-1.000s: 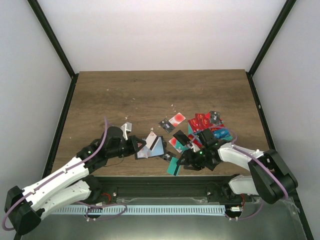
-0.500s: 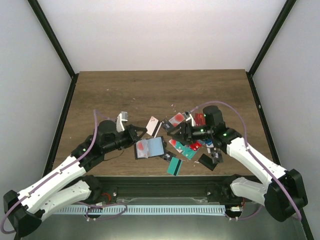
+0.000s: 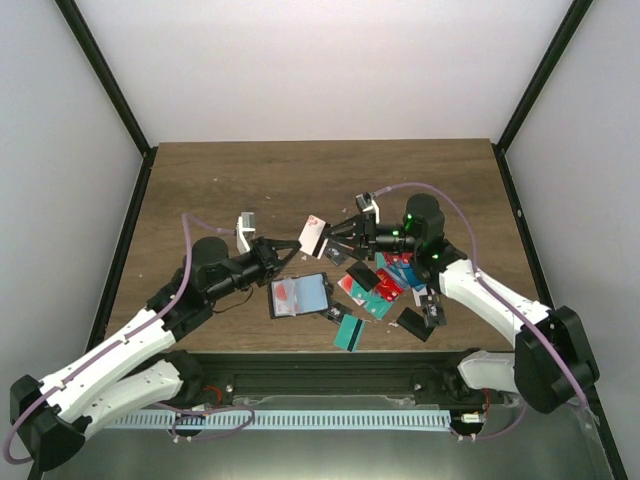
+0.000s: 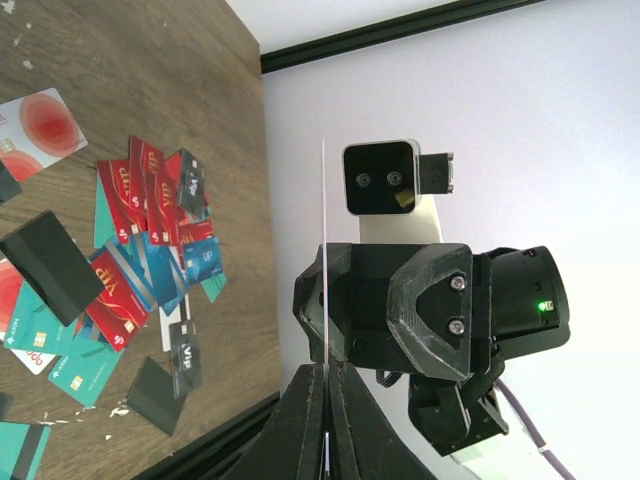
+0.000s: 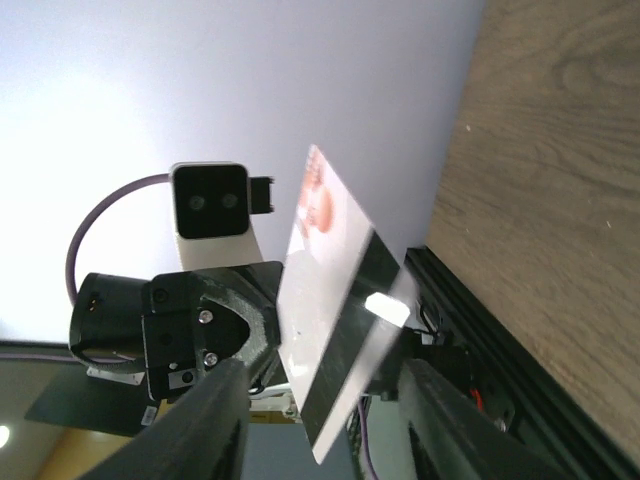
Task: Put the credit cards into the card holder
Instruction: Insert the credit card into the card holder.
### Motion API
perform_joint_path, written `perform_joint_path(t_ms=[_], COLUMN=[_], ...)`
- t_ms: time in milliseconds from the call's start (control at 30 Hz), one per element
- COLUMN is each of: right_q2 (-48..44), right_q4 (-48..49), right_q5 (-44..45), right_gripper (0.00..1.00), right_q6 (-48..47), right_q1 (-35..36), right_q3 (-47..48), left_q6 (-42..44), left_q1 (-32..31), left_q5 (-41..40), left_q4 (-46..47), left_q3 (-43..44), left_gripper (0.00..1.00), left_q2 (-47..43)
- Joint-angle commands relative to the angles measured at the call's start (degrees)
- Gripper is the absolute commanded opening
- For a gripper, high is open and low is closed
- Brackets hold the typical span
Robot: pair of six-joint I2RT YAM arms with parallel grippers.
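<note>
The card holder [image 3: 300, 296] lies open on the table, light blue inside, with a red-circle card in it. My left gripper [image 3: 297, 244] hangs above it, shut on a white card with a black stripe [image 3: 315, 233]. In the left wrist view that card [image 4: 325, 250] shows edge-on, rising from the closed left gripper [image 4: 327, 392]. My right gripper [image 3: 336, 231] faces it, open, its fingers standing on either side of the card [image 5: 335, 330] without pinching it. Several red, teal, blue and black credit cards [image 3: 392, 278] lie spread to the right of the holder.
A teal card [image 3: 348, 334] and a black card [image 3: 415, 323] lie near the table's front edge. The black frame rail runs along that edge. Bare wood [image 3: 300, 180] stretches behind the arms to the white back wall.
My right gripper left the card pile and swung up and left to the raised card, its jaws narrowing. My left gripper lifted the white card up from over the holder.
</note>
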Motion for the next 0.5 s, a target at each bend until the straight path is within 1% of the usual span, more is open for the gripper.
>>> perform_joint_path(t_ms=[0,133,167,233,267,367,400,467], right_q2=[1.20,2.06,2.44,2.90,2.92,2.62,2.55,2.43], right_q4=[7.23,7.60,7.63,7.40,6.72,2.96,2.09,1.01], right_q5=[-2.11,-2.87,-3.13,-3.57,-3.60,-3.84,-4.11,-5.06], right_gripper=[0.34,0.21,0.16,0.03,0.01,0.01,0.01,0.01], right_q6=[4.36,4.46,4.44,4.07,3.55,0.28,-0.67,-2.44], right_q1=[-0.10,0.05,0.11,0.20,0.25,0.20,0.16,0.01], right_q3=[2.34,3.27,3.47,3.98,4.26,5.27,5.34,5.44], left_q6=[-1.87,-2.33,-2.39,-2.33,-2.28,-1.60,-0.95,1.76], left_q1=[0.06,-0.01,-0.04,-0.14,-0.22,-0.15,-0.16,-0.16], left_q5=[0.85,0.88,1.03,1.23,1.24,0.73,0.68,0.50], left_q4=[5.47,6.64,6.84,7.01,6.93,5.77,4.78,0.92], left_q3=[-1.33,-1.87,-1.93,-1.82,-1.81,-1.60,-1.35,0.38], left_gripper=[0.04,0.04,0.04,0.04,0.04,0.05,0.08,0.22], left_q2=[0.36,0.80,0.97,1.26,1.31,1.00,0.87,0.85])
